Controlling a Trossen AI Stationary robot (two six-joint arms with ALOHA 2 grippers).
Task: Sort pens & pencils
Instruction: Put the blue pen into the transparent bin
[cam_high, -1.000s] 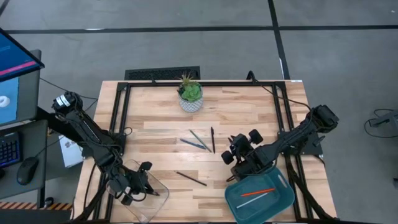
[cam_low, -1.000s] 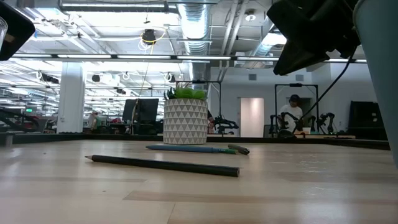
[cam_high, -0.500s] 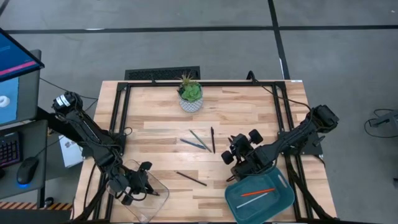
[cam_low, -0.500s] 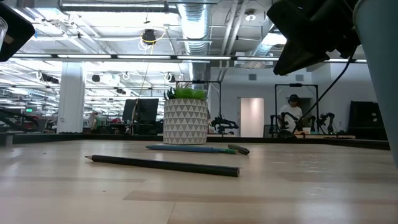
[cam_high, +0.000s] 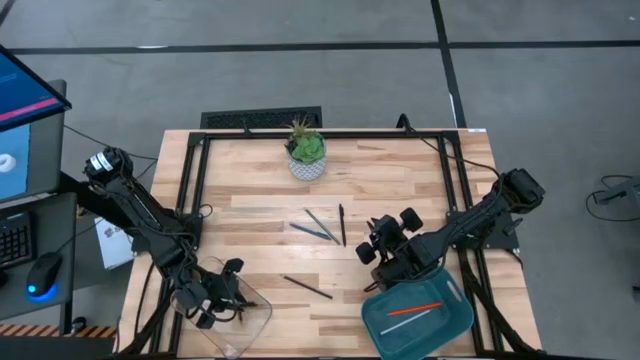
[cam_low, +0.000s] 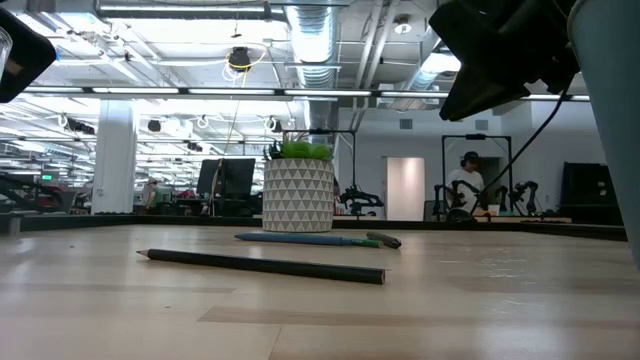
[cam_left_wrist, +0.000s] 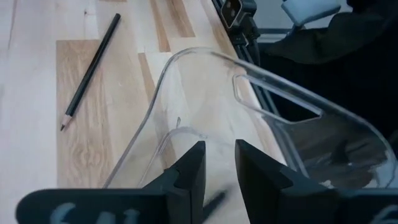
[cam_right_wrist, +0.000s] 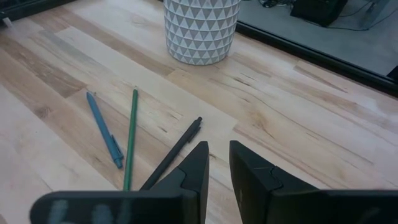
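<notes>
My left gripper (cam_high: 236, 301) (cam_left_wrist: 220, 159) hangs open over the clear tray (cam_left_wrist: 261, 71) at the table's near left. A dark stick (cam_left_wrist: 215, 202) shows through the gap, thinner than the gap. A black pencil (cam_high: 307, 288) (cam_left_wrist: 90, 65) lies flat on the wood between the trays. A blue pen (cam_right_wrist: 104, 130), a green pencil (cam_right_wrist: 129, 140) and a black pen (cam_right_wrist: 174, 155) lie flat mid-table. My right gripper (cam_high: 372, 246) (cam_right_wrist: 219, 155) hovers just right of them, narrowly open, holding nothing. An orange-red stick (cam_high: 415, 308) and a white one (cam_high: 410, 320) lie in the teal tray (cam_high: 375, 318).
A plant in a white patterned pot (cam_high: 306, 156) (cam_right_wrist: 200, 28) stands at the far middle of the table. Black frame rails (cam_high: 190, 200) run along the left and right edges. Bare wood lies between the pot and the sticks.
In the high view, a dark stick stuck out from my left gripper toward the table's right, over the clear tray. It no longer reaches out there. Both arms have stayed in place.
</notes>
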